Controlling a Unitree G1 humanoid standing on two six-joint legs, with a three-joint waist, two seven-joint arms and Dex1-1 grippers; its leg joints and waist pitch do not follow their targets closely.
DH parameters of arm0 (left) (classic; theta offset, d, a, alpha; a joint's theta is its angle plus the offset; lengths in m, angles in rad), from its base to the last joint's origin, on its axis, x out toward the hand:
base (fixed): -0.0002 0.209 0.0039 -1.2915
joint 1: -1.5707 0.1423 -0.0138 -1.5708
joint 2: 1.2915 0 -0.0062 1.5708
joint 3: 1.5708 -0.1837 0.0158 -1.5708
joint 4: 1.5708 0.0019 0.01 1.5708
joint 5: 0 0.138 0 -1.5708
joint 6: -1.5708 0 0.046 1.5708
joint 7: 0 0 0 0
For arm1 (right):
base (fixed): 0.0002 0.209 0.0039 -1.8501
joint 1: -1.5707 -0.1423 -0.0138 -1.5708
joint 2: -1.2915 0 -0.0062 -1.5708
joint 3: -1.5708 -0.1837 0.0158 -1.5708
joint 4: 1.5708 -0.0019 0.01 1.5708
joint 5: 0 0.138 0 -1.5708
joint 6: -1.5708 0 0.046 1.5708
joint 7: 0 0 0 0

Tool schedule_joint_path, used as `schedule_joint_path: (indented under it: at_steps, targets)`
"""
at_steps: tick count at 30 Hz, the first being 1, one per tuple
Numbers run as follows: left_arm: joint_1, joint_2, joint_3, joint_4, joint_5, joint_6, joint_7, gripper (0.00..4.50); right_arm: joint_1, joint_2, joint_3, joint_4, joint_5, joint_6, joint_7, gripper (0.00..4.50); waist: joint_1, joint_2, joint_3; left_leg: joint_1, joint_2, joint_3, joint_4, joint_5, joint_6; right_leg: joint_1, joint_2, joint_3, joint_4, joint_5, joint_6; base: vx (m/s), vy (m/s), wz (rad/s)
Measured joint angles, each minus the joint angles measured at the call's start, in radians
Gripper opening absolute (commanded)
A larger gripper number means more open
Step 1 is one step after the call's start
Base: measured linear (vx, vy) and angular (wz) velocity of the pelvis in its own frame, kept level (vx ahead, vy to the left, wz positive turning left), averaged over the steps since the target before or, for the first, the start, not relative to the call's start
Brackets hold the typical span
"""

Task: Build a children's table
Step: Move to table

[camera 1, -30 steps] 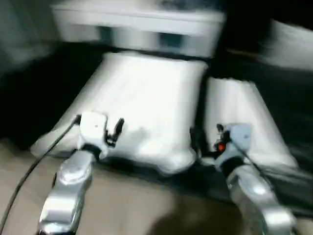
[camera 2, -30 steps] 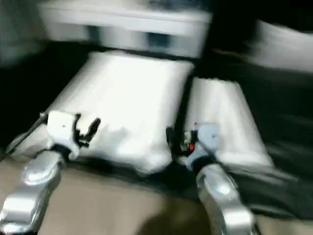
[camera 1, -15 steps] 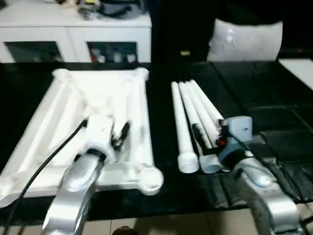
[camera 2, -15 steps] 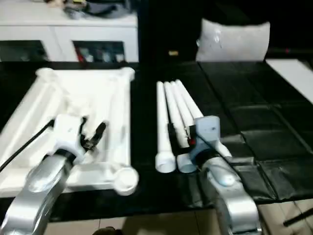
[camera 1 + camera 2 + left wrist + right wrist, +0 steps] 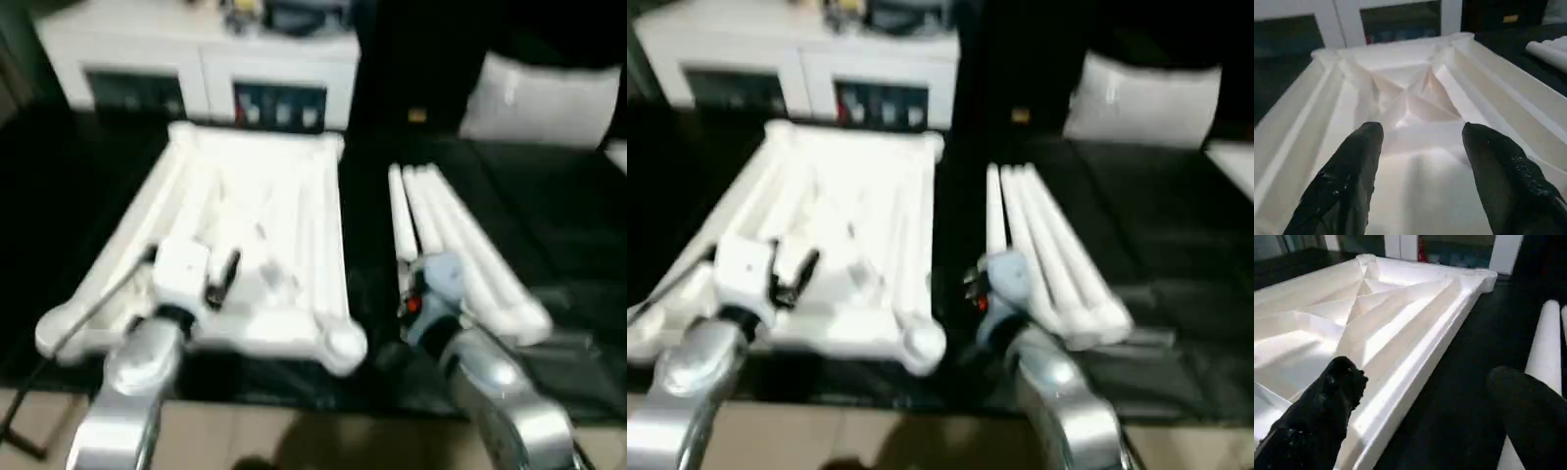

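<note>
Left gripper (image 5: 1420, 142): open, empty, over tabletop (image 5: 284, 186)
Right gripper (image 5: 1425, 382): wide open, empty
Legs (image 5: 460, 245): bundled beside tabletop

A black mat (image 5: 549, 235) covers a raised work table, with a strip of tan flooring (image 5: 294, 441) showing along its near edge. The white tabletop (image 5: 245, 245) lies upside down on the mat, ribbed underside up, round sockets at its corners, one of them (image 5: 343, 345) at the near right. Just to its right, apart from it across a dark gap, the white tube legs (image 5: 456, 250) lie side by side, touching one another, their wider ends toward the near edge.
</note>
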Motion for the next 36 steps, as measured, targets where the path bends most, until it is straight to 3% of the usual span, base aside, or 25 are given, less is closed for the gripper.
schedule_joint_path:
  at_steps: [1,2,4,5,7,8,11,14,18,22,25,27,28,29,30,31,32,33,34,35,36]
  targets:
    - [0.002,0.000,-0.002,-0.005,0.001,0.000,0.001,2.97,0.000,0.003,-0.003,-0.004,0.003,-0.007,0.000,4.50,0.020,-0.028,-0.007,-0.005,-0.018,0.028,-0.014,0.008,-0.007,0.006,-0.027,0.035,-0.064,0.051,0.073,-0.047,-0.144,0.27]
    - [0.007,-0.011,-0.004,-0.005,0.004,0.000,0.002,2.97,0.004,0.003,-0.013,-0.004,-0.001,-0.013,-0.007,4.50,0.034,-0.035,-0.004,-0.002,-0.015,0.046,-0.017,0.010,-0.005,-0.003,-0.034,0.043,-0.053,0.052,0.086,-0.059,-0.165,0.00]
    - [0.014,-0.025,-0.030,-0.010,0.008,-0.003,0.001,2.97,0.014,-0.008,-0.044,-0.006,-0.013,-0.024,-0.020,4.50,0.067,-0.031,-0.008,0.000,0.009,0.092,-0.026,0.000,0.011,-0.017,-0.047,0.047,-0.054,0.054,0.080,-0.050,-0.142,-0.02]
    - [0.011,-0.024,-0.032,-0.018,0.008,-0.005,0.001,2.97,0.014,-0.007,-0.065,-0.012,0.000,-0.024,-0.018,4.50,0.079,-0.028,-0.010,0.010,0.025,0.106,-0.037,0.002,0.013,-0.022,-0.047,0.052,-0.054,0.057,0.075,-0.028,-0.080,-0.02]
    - [0.005,-0.017,-0.030,-0.027,0.009,-0.008,-0.001,2.97,0.014,0.004,-0.107,-0.039,0.029,-0.024,-0.011,4.50,0.089,-0.015,-0.016,0.019,0.061,0.147,-0.068,0.046,-0.019,-0.028,-0.045,0.046,-0.059,0.062,0.070,0.000,0.000,0.00]
    - [0.003,-0.012,-0.029,-0.027,0.009,-0.008,-0.002,2.97,0.013,0.003,-0.107,-0.048,0.034,-0.023,-0.007,4.50,0.088,-0.011,-0.019,0.018,0.064,0.151,-0.071,0.047,-0.020,-0.028,-0.045,0.045,-0.065,0.067,0.068,0.000,0.000,0.00]
    - [0.002,0.001,-0.026,-0.021,0.011,-0.008,-0.003,2.97,0.011,-0.008,-0.079,-0.066,0.035,-0.020,0.001,4.50,0.083,-0.012,-0.019,0.015,0.071,0.155,-0.077,0.049,-0.022,-0.023,-0.041,0.043,-0.092,0.088,0.063,0.000,0.000,0.00]
    - [-0.013,-0.008,-0.025,-0.019,0.011,-0.008,-0.003,2.97,0.012,0.025,-0.097,-0.061,0.033,-0.033,-0.021,4.50,0.074,-0.012,-0.019,0.015,0.073,0.165,-0.080,0.049,-0.022,-0.019,-0.043,0.045,-0.107,0.096,0.068,0.000,0.000,0.00]
    - [-0.019,-0.018,-0.027,-0.013,0.009,-0.015,-0.008,2.97,0.018,0.026,-0.102,-0.060,0.029,-0.017,-0.045,4.50,0.071,-0.016,-0.019,0.014,0.072,0.173,-0.082,0.047,-0.019,-0.020,-0.045,0.049,-0.111,0.098,0.073,0.000,0.000,0.00]
    - [-0.020,-0.018,-0.043,-0.010,0.009,-0.015,-0.014,2.97,0.023,0.014,-0.120,-0.061,0.021,-0.008,-0.047,4.50,0.082,-0.019,-0.020,0.010,0.072,0.186,-0.088,0.054,0.004,-0.018,-0.052,0.056,-0.123,0.102,0.081,0.000,0.000,0.00]
    - [-0.022,-0.023,-0.062,-0.009,0.009,-0.015,-0.015,2.97,0.037,-0.002,-0.120,-0.064,0.020,-0.008,-0.045,4.50,0.105,-0.012,-0.024,-0.006,0.067,0.200,-0.057,0.036,0.040,-0.017,-0.067,0.064,-0.128,0.103,0.100,0.010,0.100,0.03]
    - [-0.022,-0.022,-0.055,-0.007,0.009,-0.016,-0.016,2.97,0.052,-0.002,-0.118,-0.065,0.019,-0.008,-0.044,4.50,0.107,-0.010,-0.026,-0.005,0.047,0.211,-0.057,0.031,0.062,-0.014,-0.082,0.070,-0.145,0.111,0.106,0.020,0.220,0.05]
    - [-0.021,-0.020,-0.050,0.001,0.009,-0.016,-0.016,2.97,0.050,0.005,-0.100,-0.066,0.019,-0.007,-0.043,4.50,0.094,-0.009,-0.026,-0.004,0.034,0.215,-0.058,0.030,0.080,-0.023,-0.083,0.067,-0.137,0.107,0.079,0.013,0.187,0.06]
    - [-0.021,-0.019,-0.047,0.005,0.010,-0.016,-0.017,2.97,0.048,0.011,-0.088,-0.067,0.020,-0.006,-0.039,4.50,0.080,-0.007,-0.025,-0.004,0.025,0.217,-0.057,0.030,0.091,-0.036,-0.085,0.053,-0.096,0.090,0.046,-0.013,0.184,0.08]
    - [-0.023,-0.017,-0.045,0.008,0.016,-0.020,-0.012,2.97,0.049,0.013,-0.085,-0.072,0.020,-0.001,-0.037,4.50,0.074,-0.007,-0.025,-0.004,0.020,0.223,-0.056,0.031,0.098,-0.054,-0.076,0.027,-0.047,0.080,0.049,-0.051,0.135,0.04]
    - [-0.027,-0.019,-0.045,0.010,0.022,-0.025,-0.009,2.97,0.049,0.012,-0.088,-0.078,0.020,0.001,-0.037,4.50,0.072,-0.008,-0.025,-0.007,0.014,0.230,-0.057,0.034,0.105,-0.060,-0.056,0.003,-0.031,0.073,0.055,-0.051,0.135,0.04]
    - [-0.030,-0.020,-0.045,0.010,0.023,-0.031,-0.007,2.97,0.050,0.011,-0.093,-0.080,0.020,0.002,-0.038,4.50,0.073,-0.014,-0.024,-0.011,0.005,0.236,-0.057,0.037,0.109,-0.056,-0.039,-0.007,-0.047,0.071,0.057,-0.076,0.078,-0.06]
    - [-0.031,-0.024,-0.047,0.013,0.024,-0.034,-0.003,2.97,0.050,0.007,-0.099,-0.081,0.020,0.004,-0.039,4.50,0.074,-0.017,-0.022,-0.015,-0.003,0.239,-0.057,0.038,0.103,-0.049,-0.030,0.006,-0.057,0.072,0.041,0.000,0.000,0.00]
    - [-0.026,-0.036,-0.054,0.014,0.023,-0.035,-0.002,2.97,0.054,0.002,-0.101,-0.081,0.018,0.007,-0.043,4.50,0.073,-0.010,-0.019,-0.014,-0.002,0.242,-0.061,0.042,0.094,-0.050,-0.033,0.005,-0.064,0.078,0.040,-0.099,0.048,-0.01]
    - [-0.020,-0.033,-0.066,0.014,0.024,-0.034,-0.003,2.97,0.055,-0.001,-0.098,-0.080,0.015,0.009,-0.045,4.50,0.062,0.002,-0.013,-0.009,0.005,0.236,-0.064,0.047,0.087,-0.043,-0.030,-0.007,-0.078,0.083,0.038,-0.124,0.023,0.05]
    - [-0.018,-0.028,-0.068,0.014,0.025,-0.034,-0.004,2.97,0.055,0.002,-0.096,-0.081,0.014,0.009,-0.044,4.50,0.056,0.008,-0.010,-0.006,0.011,0.231,-0.066,0.050,0.082,-0.034,-0.026,-0.012,-0.073,0.075,0.043,-0.124,0.023,0.05]
